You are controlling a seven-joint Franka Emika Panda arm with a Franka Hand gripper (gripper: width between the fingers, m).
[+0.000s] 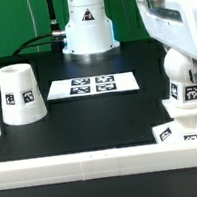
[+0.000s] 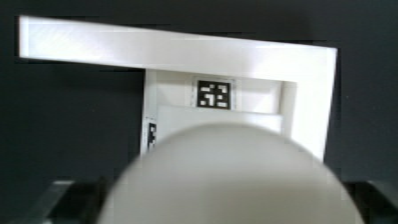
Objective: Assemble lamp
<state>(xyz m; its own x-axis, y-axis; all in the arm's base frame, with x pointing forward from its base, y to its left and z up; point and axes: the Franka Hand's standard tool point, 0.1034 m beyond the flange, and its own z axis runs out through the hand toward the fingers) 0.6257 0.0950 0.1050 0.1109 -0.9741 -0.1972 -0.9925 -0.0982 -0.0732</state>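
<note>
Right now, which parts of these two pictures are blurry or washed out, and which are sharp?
Wrist view: the bulb fills the foreground as a soft, out-of-focus white blob; the base behind it is sharper, its tag legible. Exterior view: mostly in focus, the shade crisp against the black table; the white arm looks washed out.

Counter (image 1: 89,118): black, matte, evenly lit. Plain green backdrop (image 1: 16,22) stands behind the far edge. White border rail (image 1: 95,163) runs the length of the near edge. Marker board (image 1: 93,85) lies flat mid-counter. Dark cable (image 1: 34,41) trails along the far edge
</note>
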